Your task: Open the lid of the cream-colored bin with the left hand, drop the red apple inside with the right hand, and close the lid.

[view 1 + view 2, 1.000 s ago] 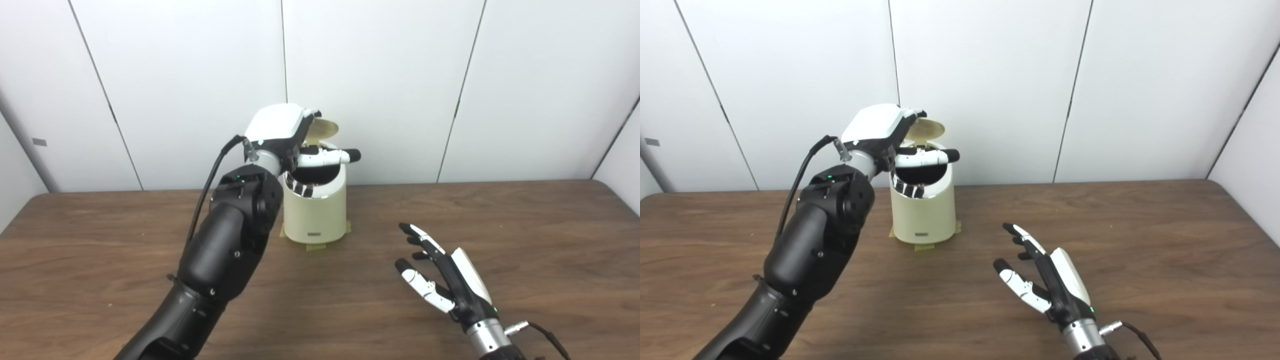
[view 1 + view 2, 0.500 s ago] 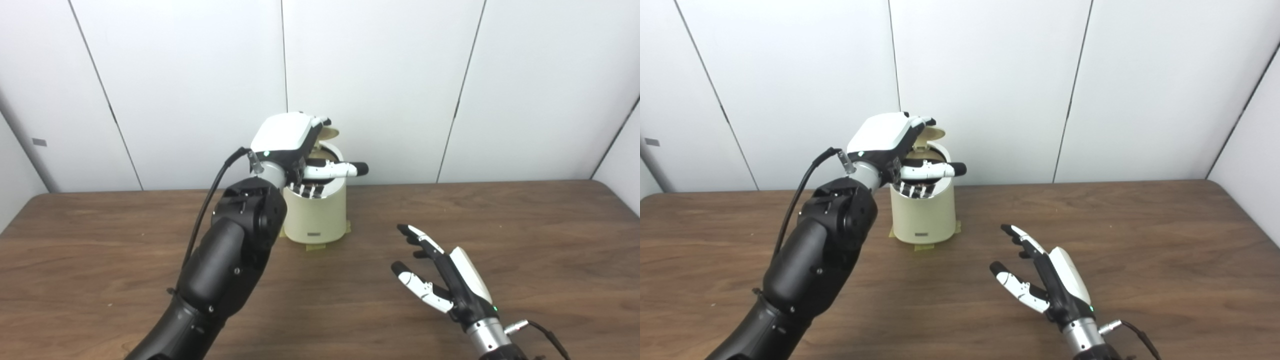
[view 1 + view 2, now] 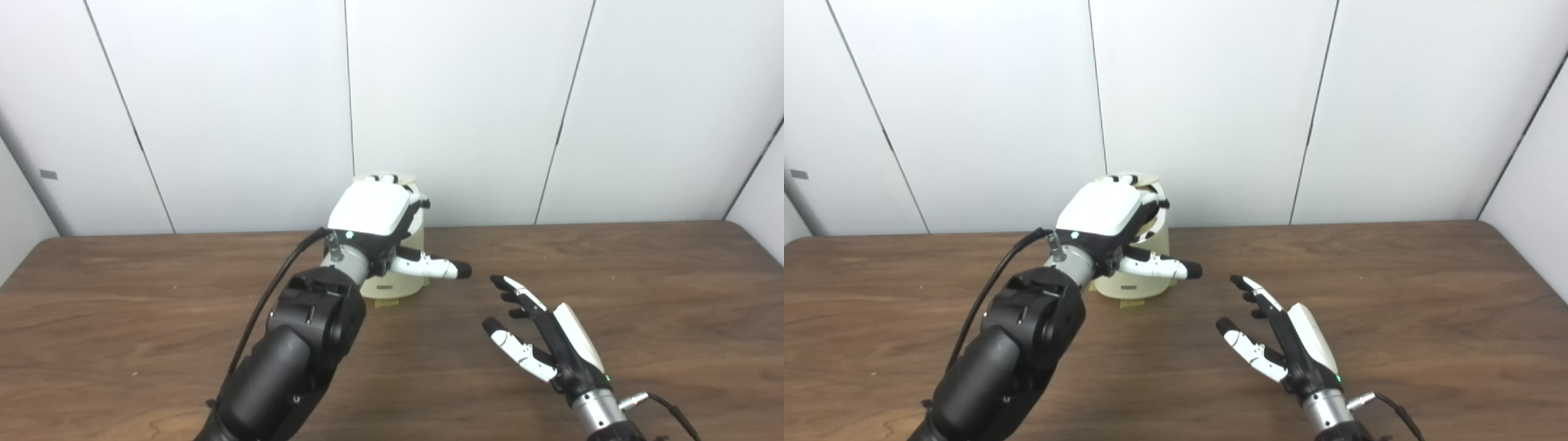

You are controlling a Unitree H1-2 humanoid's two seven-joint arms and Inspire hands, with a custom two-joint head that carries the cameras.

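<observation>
You see bright, even overhead light, soft faint shadows under the right hand [image 3: 554, 343] and bin [image 3: 411, 236] on the table [image 3: 643, 288], mild sheen on white wall panels [image 3: 453, 92], sharp focus, slight softness throughout.

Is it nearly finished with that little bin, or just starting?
Nearly finished, it seems. No apple shows on the table, so it is probably inside. The left robot hand lies over the cream bin, its lid still partly up at the fingers. The right robot hand waits open and empty. Left: pushing the lid shut.
</observation>
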